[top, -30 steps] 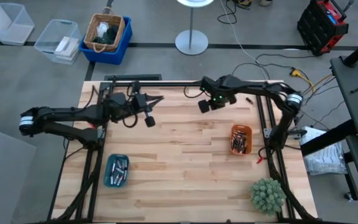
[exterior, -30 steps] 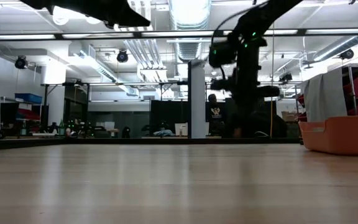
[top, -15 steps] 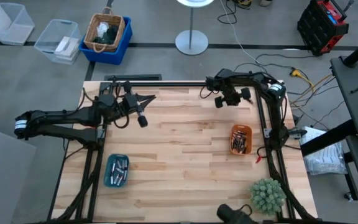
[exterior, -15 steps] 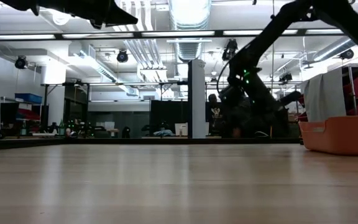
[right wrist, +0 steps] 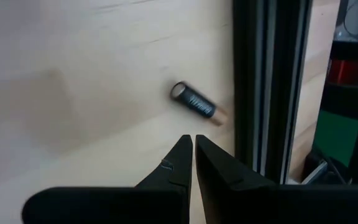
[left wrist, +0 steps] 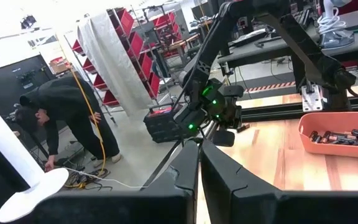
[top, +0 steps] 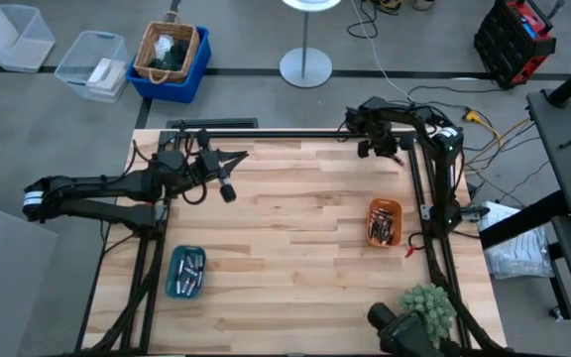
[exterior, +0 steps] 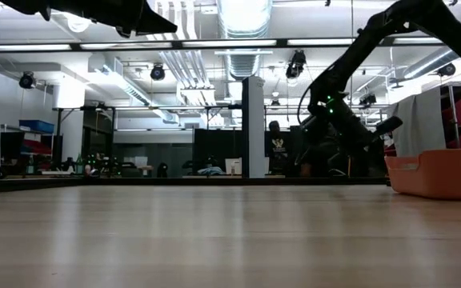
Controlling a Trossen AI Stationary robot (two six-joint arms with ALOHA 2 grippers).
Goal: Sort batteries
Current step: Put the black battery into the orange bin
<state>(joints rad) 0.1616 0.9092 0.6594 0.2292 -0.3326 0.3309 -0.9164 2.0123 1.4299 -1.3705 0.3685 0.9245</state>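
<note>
Jaws of the right gripper point(right wrist: 193, 144) are clenched, empty, above a lone battery point(right wrist: 194, 102) lying on the table point(top: 295, 248) beside the dark frame rail point(right wrist: 272, 87). Left gripper point(left wrist: 199, 155) is clenched, empty, raised over the table's far left. Other batteries fill the orange tray point(top: 384, 222) and teal tray point(top: 185, 272).

A grey floor point(top: 57, 129) surrounds the wooden table point(top: 285, 258), with a blue bin point(top: 191, 74) holding a wicker basket point(top: 170, 50) at the far left, a white pedestal table point(top: 305, 67) beside it, and what look like red shelves point(left wrist: 129, 46) beyond.
</note>
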